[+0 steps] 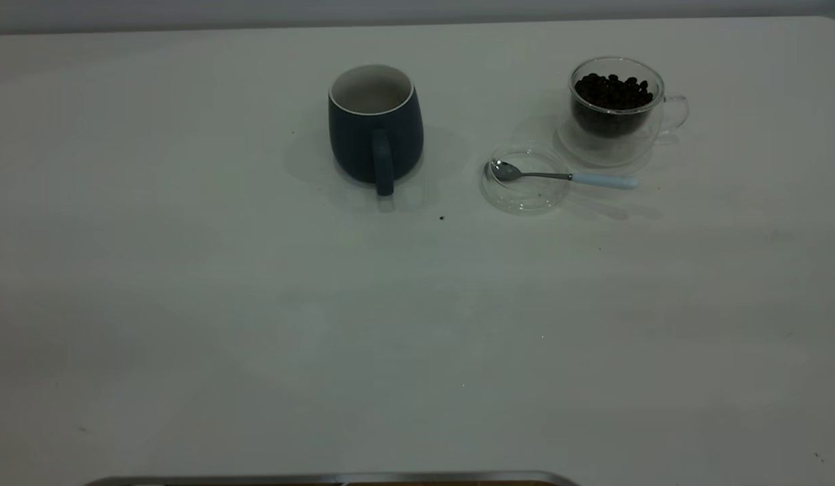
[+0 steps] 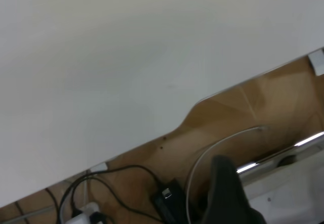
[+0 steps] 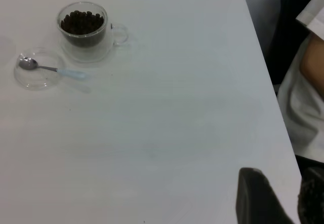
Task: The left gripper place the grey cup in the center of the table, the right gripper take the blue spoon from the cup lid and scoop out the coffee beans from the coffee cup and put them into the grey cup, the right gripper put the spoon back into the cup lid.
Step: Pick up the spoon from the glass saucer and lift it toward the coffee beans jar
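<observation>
Your right end effector (image 3: 268,198) sat at the desk (image 3: 177,133) edge, well apart from the blue spoon (image 3: 50,69). It was partly open. Beyond it, that spoon rested in the cup lid (image 3: 35,74) beside the coffee cup (image 3: 83,29).

- The grey cup (image 1: 375,128) stands upright on the table (image 1: 255,324), with open tabletop on its left and near sides.
- To its right, the cup lid (image 1: 525,179) with the blue spoon (image 1: 566,177) blocks low passage.
- Farther right, the coffee cup (image 1: 616,108) touches or nearly touches that lid.
</observation>
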Action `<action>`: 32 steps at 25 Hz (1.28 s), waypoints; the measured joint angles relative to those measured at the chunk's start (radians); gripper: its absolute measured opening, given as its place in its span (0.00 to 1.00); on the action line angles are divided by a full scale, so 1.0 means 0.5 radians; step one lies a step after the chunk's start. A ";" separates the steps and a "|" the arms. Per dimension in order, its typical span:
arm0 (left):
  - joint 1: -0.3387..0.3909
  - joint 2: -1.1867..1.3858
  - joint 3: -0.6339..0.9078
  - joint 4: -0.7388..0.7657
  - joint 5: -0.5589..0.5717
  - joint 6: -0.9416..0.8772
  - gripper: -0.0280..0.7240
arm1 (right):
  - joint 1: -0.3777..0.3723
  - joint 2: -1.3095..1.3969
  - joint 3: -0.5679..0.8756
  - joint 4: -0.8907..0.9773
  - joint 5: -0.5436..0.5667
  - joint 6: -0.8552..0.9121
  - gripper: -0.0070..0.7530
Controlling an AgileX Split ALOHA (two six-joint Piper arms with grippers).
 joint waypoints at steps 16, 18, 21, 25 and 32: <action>0.000 -0.014 0.055 -0.159 -0.079 0.145 0.74 | 0.000 0.000 0.000 0.000 0.000 0.000 0.32; 0.030 -0.016 0.055 -0.161 -0.079 0.147 0.74 | 0.000 0.000 0.000 0.000 0.000 0.000 0.32; 0.227 -0.038 0.055 -0.163 -0.079 0.149 0.74 | 0.000 0.000 0.000 0.000 0.000 0.000 0.32; 0.606 -0.148 0.058 -0.163 -0.079 0.149 0.74 | 0.000 0.000 0.000 0.000 0.000 0.000 0.32; 0.827 -0.482 0.058 -0.163 -0.074 0.149 0.74 | 0.000 0.000 0.000 0.000 0.000 0.000 0.32</action>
